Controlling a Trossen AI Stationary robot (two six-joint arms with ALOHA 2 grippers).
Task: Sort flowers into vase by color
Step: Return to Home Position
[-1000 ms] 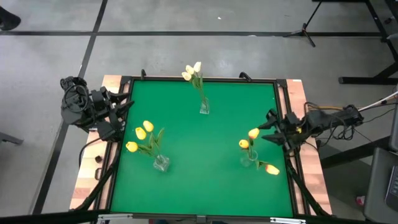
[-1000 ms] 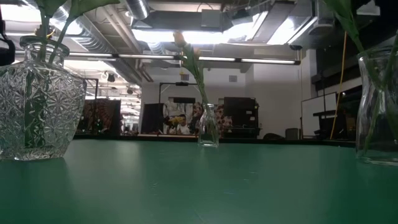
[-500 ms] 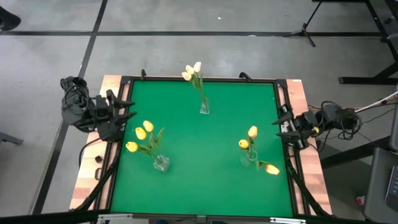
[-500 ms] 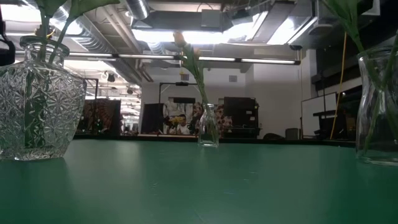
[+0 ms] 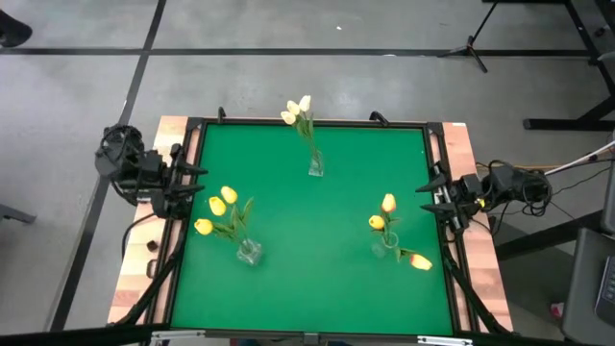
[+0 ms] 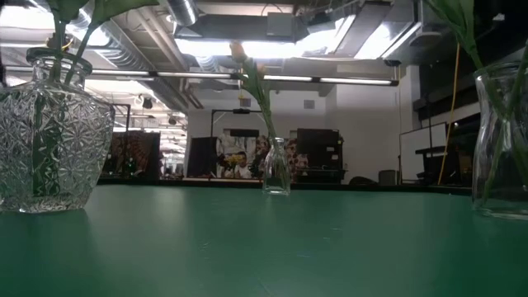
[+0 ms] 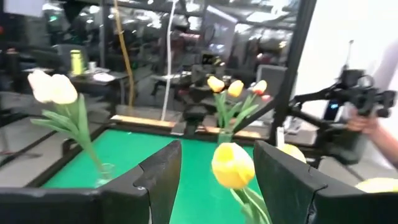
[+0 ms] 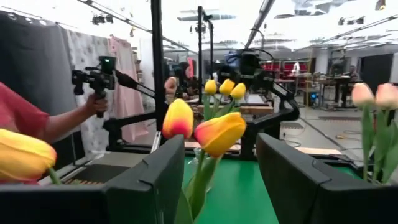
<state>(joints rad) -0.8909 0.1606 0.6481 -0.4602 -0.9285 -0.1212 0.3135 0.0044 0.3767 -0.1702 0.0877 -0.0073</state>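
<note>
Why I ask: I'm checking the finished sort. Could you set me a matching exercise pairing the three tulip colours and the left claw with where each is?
Things:
1. white tulips
2. yellow tulips
3. red-yellow tulips
4. left claw

Places:
A. right vase
B. left edge of the table, open, holding nothing
C. middle vase, at the top of the high view
D. left vase

Pairs: 1-C, 2-D, 3-A, 4-B.

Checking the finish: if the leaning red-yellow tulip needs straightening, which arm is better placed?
Likely the right: the open right gripper sits nearest that orange-red and yellow tulip; the left gripper is opposite.
</note>
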